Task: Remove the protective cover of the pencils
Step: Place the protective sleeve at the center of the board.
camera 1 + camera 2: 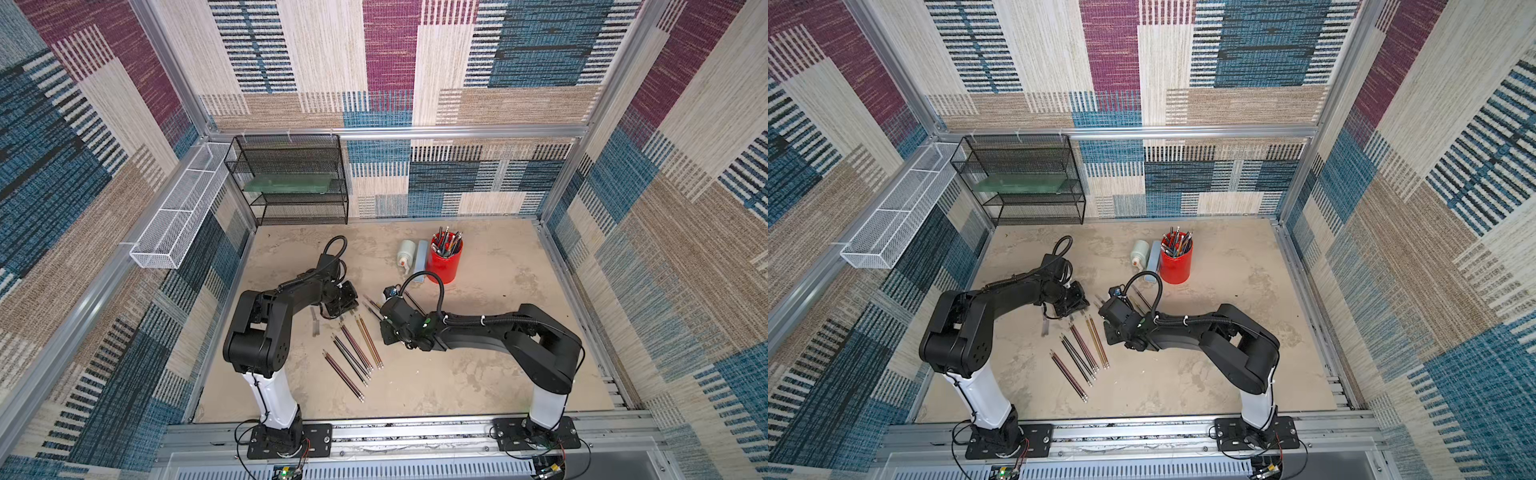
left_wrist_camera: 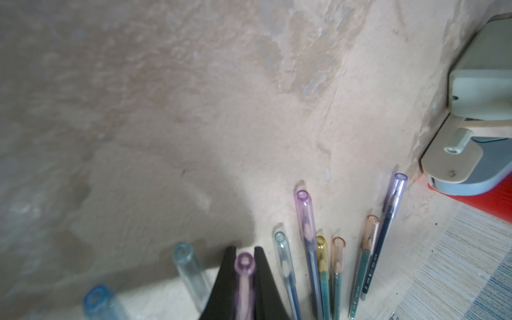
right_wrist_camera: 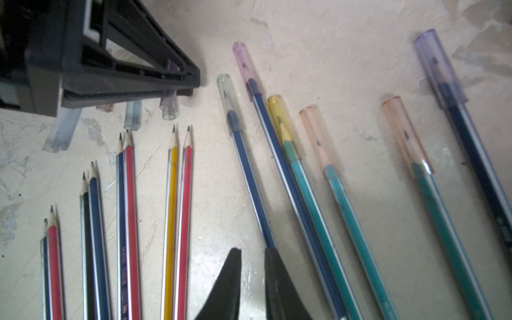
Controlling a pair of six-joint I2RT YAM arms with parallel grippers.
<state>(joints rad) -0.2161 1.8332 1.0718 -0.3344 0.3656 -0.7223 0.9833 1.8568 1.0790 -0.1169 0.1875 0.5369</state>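
- Eight bare pencils [image 3: 126,194] lay in pairs on the table [image 1: 478,353] between the two arms, with their sharpened points exposed. These were judged finished.
- Six covered pencils [image 3: 313,177] lay fanned out just beside the bare group. Each had a translucent cover over its point: one clear, one purple, one yellow, two orange and one violet. These were judged the work left to do.
- Several loose covers [image 3: 63,130] lay on the table close to the left gripper [image 2: 244,250], apart from any pencil.
- The left gripper was clamped on a purple cover [image 2: 244,264]. In the right wrist view the open end of this cover stuck out below the fingers with no pencil in it, so the cover appeared to be pulled off but not yet set down.
- The right gripper [image 3: 252,250] had its jaws a little apart, with bare table showing between them. One finger lay against the shaft of the blue pencil that bore the clear cover [image 3: 227,91], and nothing was gripped.
- By this count the task was a little over half done. The likely next steps were to drop the held cover and to grip the next covered pencil.
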